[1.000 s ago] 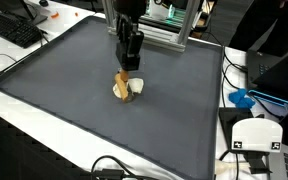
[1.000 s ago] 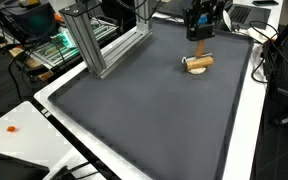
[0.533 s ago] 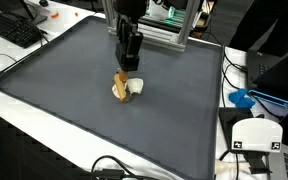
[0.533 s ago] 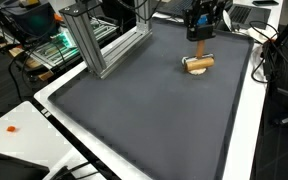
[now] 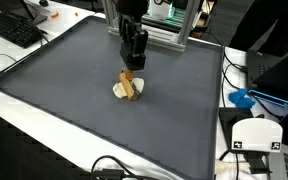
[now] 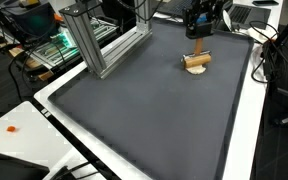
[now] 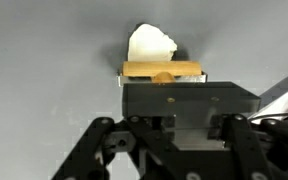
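A white lump under a tan wooden roller with a handle lies on the dark grey mat [image 5: 64,95], toward the mat's far side. It also shows in an exterior view [image 6: 195,62]. My gripper [image 5: 133,68] points straight down, holding the roller by its handle. It shows in an exterior view [image 6: 197,42] too. In the wrist view the wooden roller [image 7: 161,69] lies crosswise right at the gripper's tip [image 7: 174,85], with the white lump [image 7: 150,46] just beyond it. The gripper body hides the fingertips, which appear shut on the roller's handle.
An aluminium frame [image 6: 109,45] stands at the mat's edge near the arm. A keyboard [image 5: 12,30] lies beyond one corner. A white device [image 5: 254,135] and a blue item [image 5: 244,99] sit beside the mat, and cables [image 5: 109,170] run along the near edge.
The gripper has shifted slightly and the wooden roller has turned with it over the white lump. The roller now lies at a different slant in one exterior view and looks about the same in the other.
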